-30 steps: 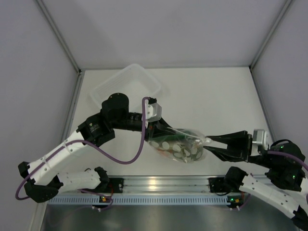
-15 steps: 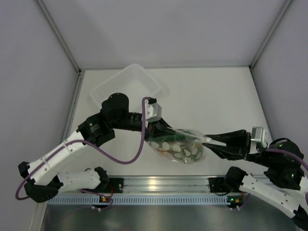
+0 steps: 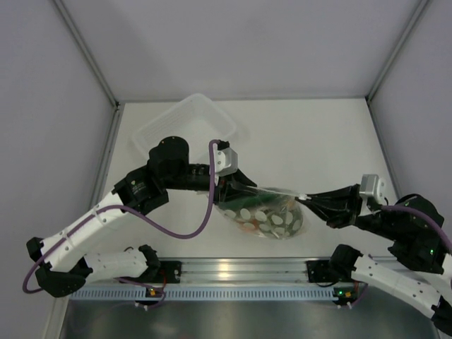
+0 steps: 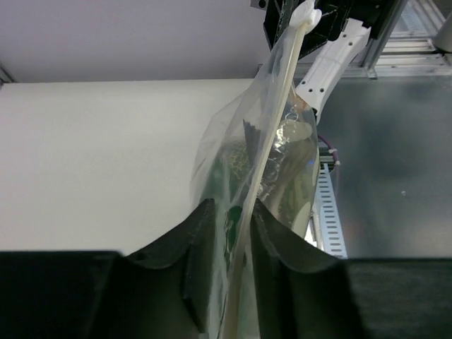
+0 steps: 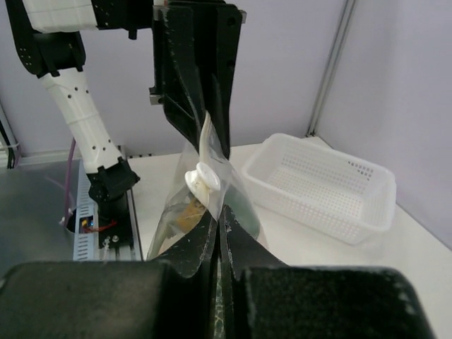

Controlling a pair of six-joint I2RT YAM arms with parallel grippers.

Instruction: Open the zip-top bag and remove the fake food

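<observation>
The zip-top bag [image 3: 267, 214] hangs clear and crinkly between my two grippers, well above the table. My left gripper [image 3: 239, 189] holds its left end. In the left wrist view its jaws [image 4: 232, 208] stand narrow around the pale zip strip [image 4: 279, 120] and the bag film. My right gripper [image 3: 305, 200] is shut on the bag's right tip, just behind the white slider [image 5: 205, 180]. The fake food [image 3: 272, 220] is inside the bag: spotted green pieces, an orange piece [image 3: 247, 227] and a brownish piece [image 5: 185, 212].
A white perforated basket [image 3: 185, 127] lies tilted at the back left, behind the left arm; it also shows in the right wrist view as the basket [image 5: 321, 187]. The metal rail [image 3: 233, 272] with both arm bases runs along the near edge.
My right gripper has closed on the bag's right tip and its wrist has swung back and left. The bag has sagged slightly to the right. The left arm has stayed put.
</observation>
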